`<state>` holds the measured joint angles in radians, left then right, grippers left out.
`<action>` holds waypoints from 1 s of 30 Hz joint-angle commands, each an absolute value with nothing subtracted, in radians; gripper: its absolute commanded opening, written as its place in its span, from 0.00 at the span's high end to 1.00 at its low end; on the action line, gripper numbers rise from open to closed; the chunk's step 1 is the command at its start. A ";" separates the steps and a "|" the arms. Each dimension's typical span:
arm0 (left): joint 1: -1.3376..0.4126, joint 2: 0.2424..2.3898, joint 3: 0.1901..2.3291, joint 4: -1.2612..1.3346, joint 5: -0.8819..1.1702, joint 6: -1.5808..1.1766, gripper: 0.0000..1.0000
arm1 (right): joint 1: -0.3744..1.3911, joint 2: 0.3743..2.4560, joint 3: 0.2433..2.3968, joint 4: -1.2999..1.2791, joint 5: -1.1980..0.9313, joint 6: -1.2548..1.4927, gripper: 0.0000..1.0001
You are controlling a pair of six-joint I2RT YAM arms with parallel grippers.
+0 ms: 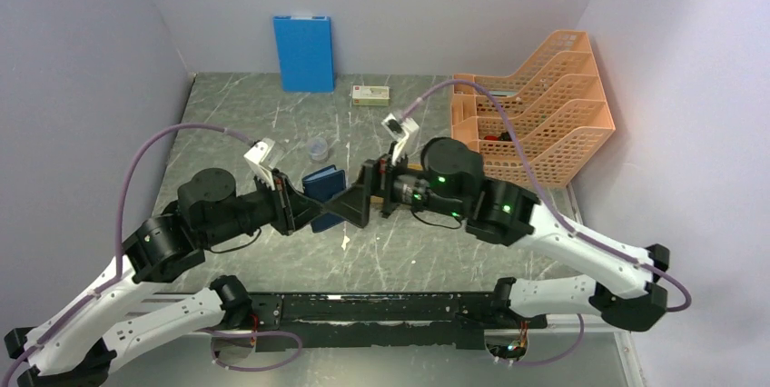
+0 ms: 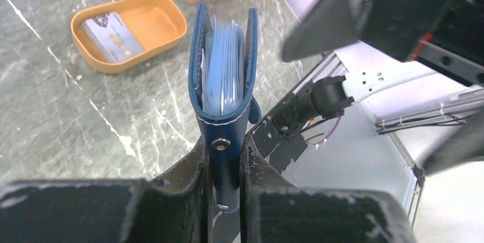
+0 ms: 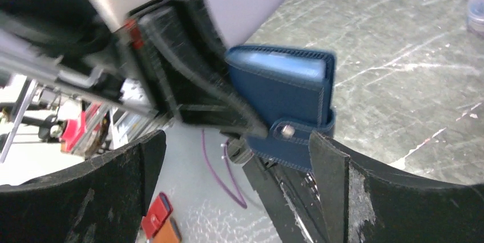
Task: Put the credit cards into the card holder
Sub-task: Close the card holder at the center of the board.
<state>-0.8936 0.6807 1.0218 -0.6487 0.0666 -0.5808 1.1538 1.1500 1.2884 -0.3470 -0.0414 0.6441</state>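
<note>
card holder (image 2: 222, 77): upright, off the table, strap end clamped in left gripper (image 2: 225, 160) | right gripper (image 3: 235, 157): jaws apart, empty, just beside holder | credit cards (image 2: 111, 36): lying in orange tray (image 2: 165, 12) | progress: holder presented; picking and sleeving cards apparently outstanding

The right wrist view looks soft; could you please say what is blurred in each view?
Right wrist view: left hand smeared, dark navy stitched card holder blurred too; left wrist view: right hand blurred, holder crisp; top external view: sharp, evenly lit.
</note>
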 commanded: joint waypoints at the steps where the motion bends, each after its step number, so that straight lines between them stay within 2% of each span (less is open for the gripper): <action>1: -0.887 0.628 0.974 -0.486 0.108 -0.603 0.95 | 1.178 1.000 1.245 -0.324 -0.103 0.537 0.00; 7: -0.886 0.533 0.918 -0.334 0.233 -0.632 0.95 | 1.178 0.857 1.072 -0.222 -0.029 0.540 0.04; 13: -0.887 0.507 0.904 -0.232 0.329 -0.664 0.95 | 1.177 0.818 0.974 -0.051 -0.090 0.583 0.12; 24: -0.887 0.525 0.910 -0.154 0.400 -0.682 0.95 | 1.178 0.856 0.928 0.188 -0.210 0.692 0.13; 30: -0.886 0.531 0.915 -0.154 0.413 -0.681 0.95 | 1.178 0.893 0.944 0.190 -0.157 0.712 0.24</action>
<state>-0.8909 0.5285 0.9028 -0.2268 0.3721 -0.6716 1.1755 0.8719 0.9398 0.1402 -0.1780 0.6861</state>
